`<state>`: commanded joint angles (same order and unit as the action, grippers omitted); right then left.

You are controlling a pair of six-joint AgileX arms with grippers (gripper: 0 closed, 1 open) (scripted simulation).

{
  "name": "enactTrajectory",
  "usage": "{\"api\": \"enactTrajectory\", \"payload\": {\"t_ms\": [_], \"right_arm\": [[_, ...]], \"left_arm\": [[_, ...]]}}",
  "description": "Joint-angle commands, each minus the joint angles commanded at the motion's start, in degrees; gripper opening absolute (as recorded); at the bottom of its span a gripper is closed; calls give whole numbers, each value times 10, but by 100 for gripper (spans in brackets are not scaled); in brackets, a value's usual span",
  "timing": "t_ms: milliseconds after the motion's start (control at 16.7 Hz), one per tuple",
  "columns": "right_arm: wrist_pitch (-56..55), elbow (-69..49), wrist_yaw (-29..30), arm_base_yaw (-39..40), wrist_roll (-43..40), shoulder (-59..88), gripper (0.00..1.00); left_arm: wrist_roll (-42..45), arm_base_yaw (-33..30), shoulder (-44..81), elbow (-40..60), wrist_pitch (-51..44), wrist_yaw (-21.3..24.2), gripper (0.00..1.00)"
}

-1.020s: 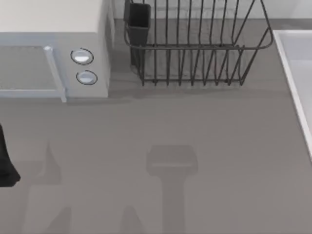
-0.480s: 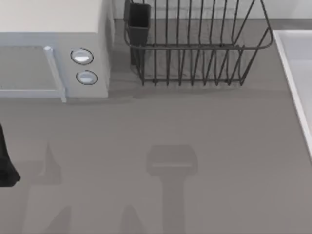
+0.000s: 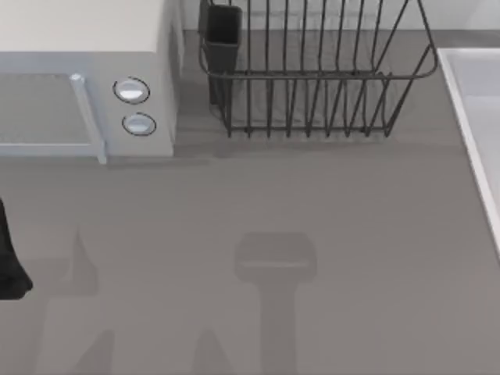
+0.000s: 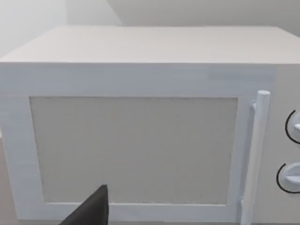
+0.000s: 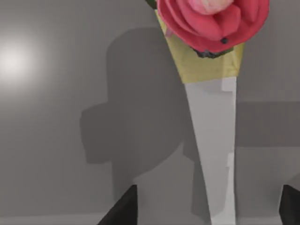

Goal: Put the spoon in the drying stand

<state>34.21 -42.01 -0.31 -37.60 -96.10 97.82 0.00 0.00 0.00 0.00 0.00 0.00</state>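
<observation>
The spoon [image 5: 211, 126] has a white tapering handle, a yellow neck and a pink rose-shaped head, and it lies over the grey surface in the right wrist view. My right gripper [image 5: 204, 211] is open, with one dark fingertip on each side of the handle's near end and a wide gap to both. The drying stand [image 3: 312, 78], a dark wire rack with a dark utensil cup [image 3: 223, 35] at its left corner, stands at the back middle of the table. My left arm [image 3: 9, 258] sits at the table's left edge, facing the microwave.
A white microwave [image 3: 86, 47] with two round knobs stands at the back left, and its door [image 4: 136, 150] is close in front of the left wrist camera. A pale raised basin edge [image 3: 469, 117] runs along the right side. Arm shadows fall on the grey tabletop [image 3: 351, 234].
</observation>
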Motion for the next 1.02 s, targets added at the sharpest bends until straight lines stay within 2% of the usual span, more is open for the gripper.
{"api": "enactTrajectory", "payload": {"t_ms": [420, 480, 780, 1020], "right_arm": [[0, 0, 0, 0, 0, 0, 0], [57, -17, 11, 2, 23, -40, 0], [123, -80, 11, -2, 16, -49, 0], [283, -197, 11, -4, 10, -73, 0]], "left_arm": [[0, 0, 0, 0, 0, 0, 100], [0, 0, 0, 0, 0, 0, 100], [0, 0, 0, 0, 0, 0, 100], [0, 0, 0, 0, 0, 0, 100]]}}
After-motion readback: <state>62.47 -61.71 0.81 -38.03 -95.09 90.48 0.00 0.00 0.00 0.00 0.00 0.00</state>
